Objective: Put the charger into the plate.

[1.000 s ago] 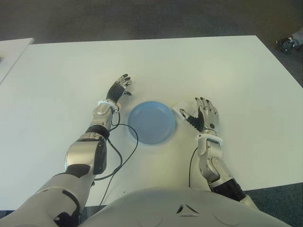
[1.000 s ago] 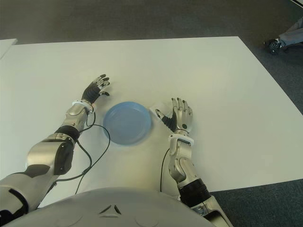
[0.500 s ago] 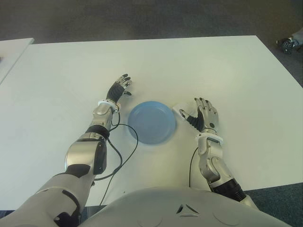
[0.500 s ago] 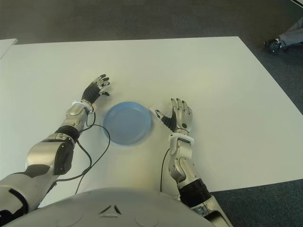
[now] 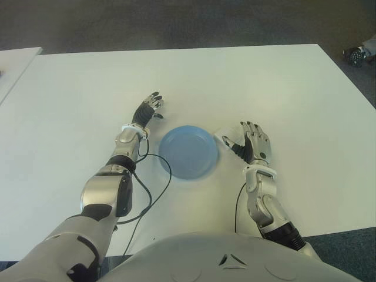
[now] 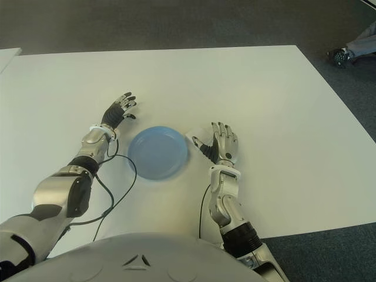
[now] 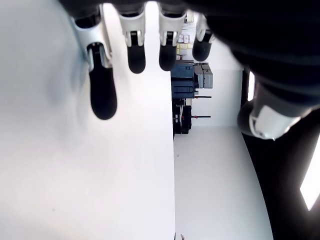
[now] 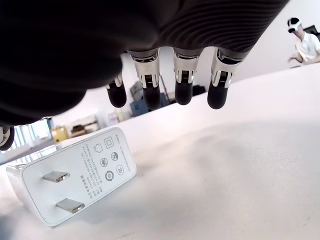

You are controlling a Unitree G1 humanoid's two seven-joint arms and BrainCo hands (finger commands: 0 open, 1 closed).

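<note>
Table (image 5: pixel 247 76): white, wide, fills most of both eye views; its far edge runs across the top and its right edge slants down toward the near right corner.
Second table (image 5: pixel 14 61): white, only a corner shows past the main table's far left corner, with a narrow gap between the two.
Floor (image 5: pixel 176 23): dark grey carpet beyond the far edge and along the right edge.
Shoe (image 5: pixel 356 54): dark with light marks, on the carpet off the far right corner.
Person (image 8: pixel 304 42): small in the right wrist view's background, in a white top, beyond the table's edge.
Shelving (image 7: pixel 187 80): dark, cluttered, distant in the left wrist view.
</note>
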